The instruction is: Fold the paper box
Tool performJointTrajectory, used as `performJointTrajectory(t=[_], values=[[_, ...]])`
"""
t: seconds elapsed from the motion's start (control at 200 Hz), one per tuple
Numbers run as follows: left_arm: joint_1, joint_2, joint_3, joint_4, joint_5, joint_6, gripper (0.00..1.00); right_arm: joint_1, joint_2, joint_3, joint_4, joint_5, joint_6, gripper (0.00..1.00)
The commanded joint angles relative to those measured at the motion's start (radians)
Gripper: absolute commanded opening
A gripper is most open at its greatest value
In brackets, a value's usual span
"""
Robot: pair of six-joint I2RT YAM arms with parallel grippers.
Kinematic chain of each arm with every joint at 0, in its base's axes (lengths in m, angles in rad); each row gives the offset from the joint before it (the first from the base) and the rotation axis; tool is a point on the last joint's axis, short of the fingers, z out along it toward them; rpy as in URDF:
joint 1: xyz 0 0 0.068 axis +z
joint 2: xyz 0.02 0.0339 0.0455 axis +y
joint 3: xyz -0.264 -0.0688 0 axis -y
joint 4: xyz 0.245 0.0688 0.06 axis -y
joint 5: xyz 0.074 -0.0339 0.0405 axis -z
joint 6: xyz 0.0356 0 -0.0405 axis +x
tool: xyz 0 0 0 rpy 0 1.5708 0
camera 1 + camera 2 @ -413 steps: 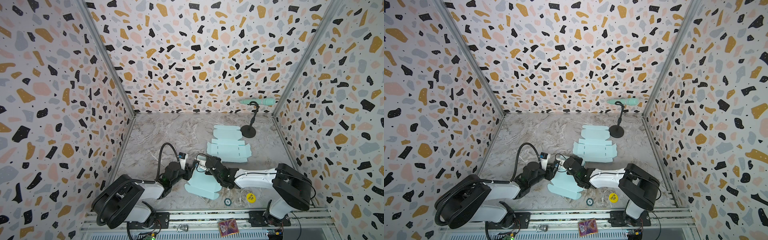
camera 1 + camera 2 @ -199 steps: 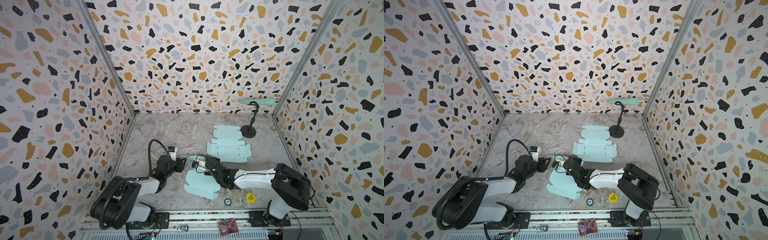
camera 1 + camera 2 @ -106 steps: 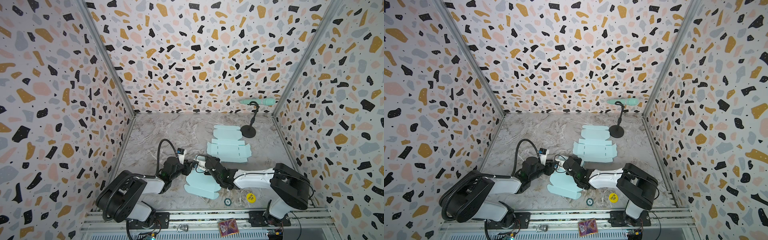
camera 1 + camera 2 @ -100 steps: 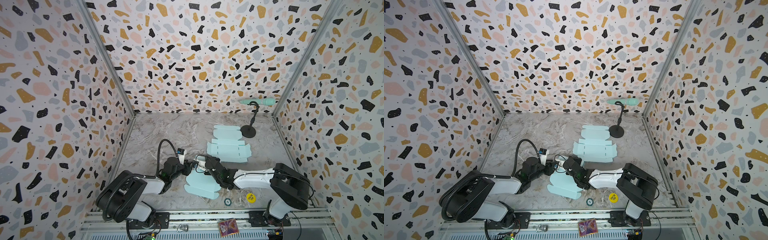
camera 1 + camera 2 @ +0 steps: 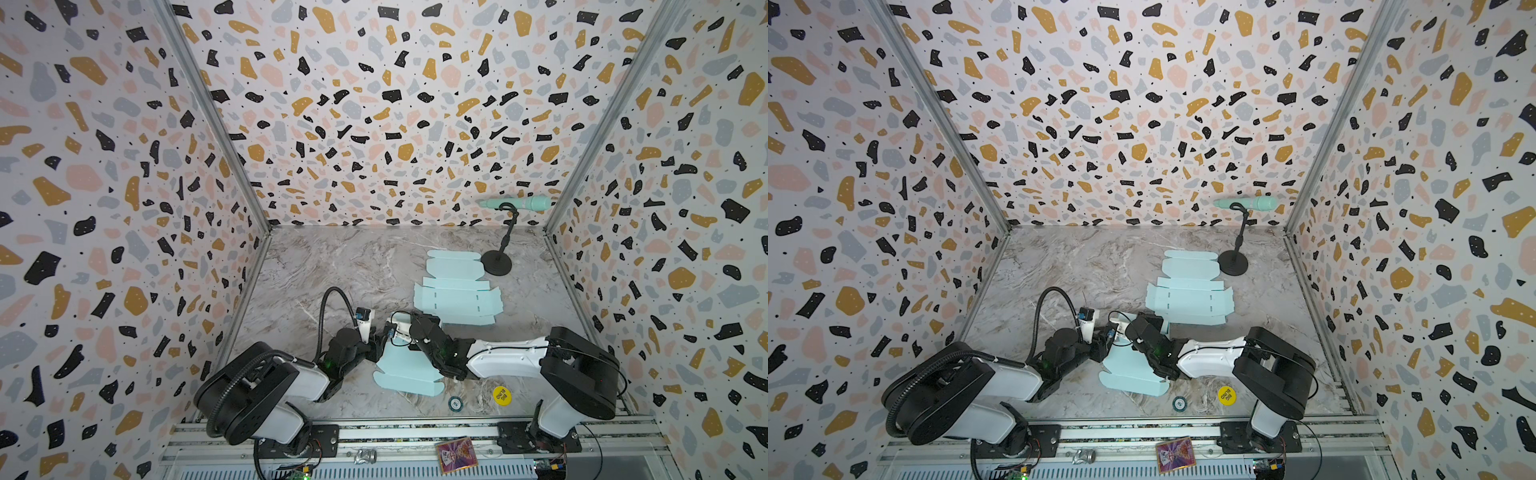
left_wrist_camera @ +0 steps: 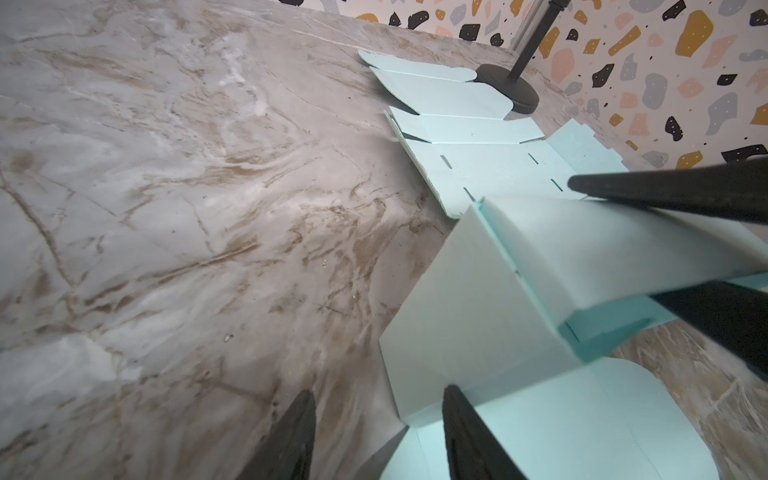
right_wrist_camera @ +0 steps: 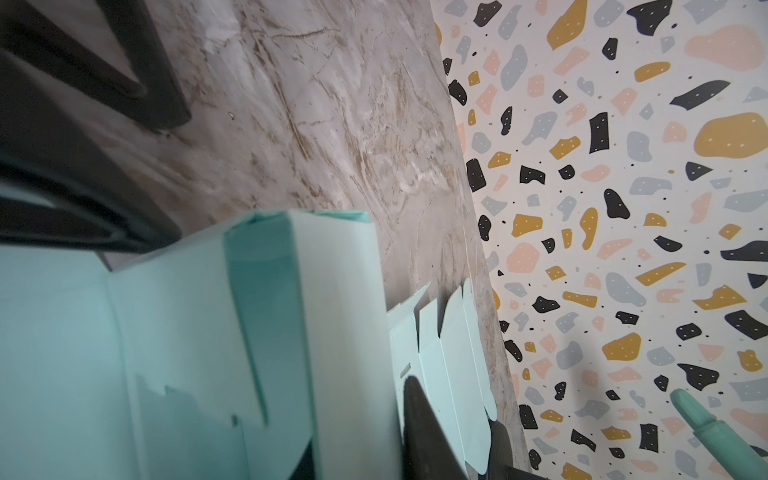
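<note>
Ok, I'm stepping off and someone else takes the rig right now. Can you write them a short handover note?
Left gripper: open, holding nothing, at a corner of the box.
Right gripper: shut on a raised wall of the box.
The box sits near the front of the table, between the grippers. A second blank lies unfolded behind it.
Done: one end of the box stands up, with a wall folded over.
Left: the rounded flaps toward the front lie flat; the other walls and the lid need folding.
</note>
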Motion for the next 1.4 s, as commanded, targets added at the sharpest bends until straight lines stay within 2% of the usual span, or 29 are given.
performJointTrajectory(t=[0.0, 0.245, 0.38, 0.606, 0.711, 0.891, 1.101, 1.397], values=[[-0.041, -0.018, -0.017, 0.129, 0.09, 0.025, 0.52, 0.023, 0.045, -0.01, -0.098, -0.087, 0.032, 0.23], [-0.044, -0.043, -0.003, 0.063, 0.018, 0.052, 0.53, 0.039, 0.057, -0.038, -0.071, -0.054, 0.017, 0.23], [-0.044, -0.093, -0.02, 0.063, 0.02, 0.032, 0.53, 0.041, 0.053, -0.049, -0.054, -0.019, 0.006, 0.21], [-0.039, -0.307, -0.103, -0.004, -0.076, -0.016, 0.52, 0.019, 0.02, -0.079, -0.028, -0.005, -0.023, 0.21], [0.016, -0.358, -0.097, -0.032, -0.058, -0.016, 0.52, 0.003, -0.003, -0.084, -0.035, -0.019, -0.026, 0.21], [0.114, -0.266, -0.053, 0.042, 0.068, -0.013, 0.52, -0.037, -0.045, -0.079, -0.096, -0.062, -0.014, 0.22], [0.114, -0.059, 0.018, 0.115, 0.221, 0.006, 0.54, -0.061, -0.031, -0.069, -0.151, -0.07, -0.025, 0.22], [0.09, 0.061, 0.087, 0.111, 0.236, 0.041, 0.54, -0.079, -0.045, -0.068, -0.154, -0.079, -0.05, 0.22]])
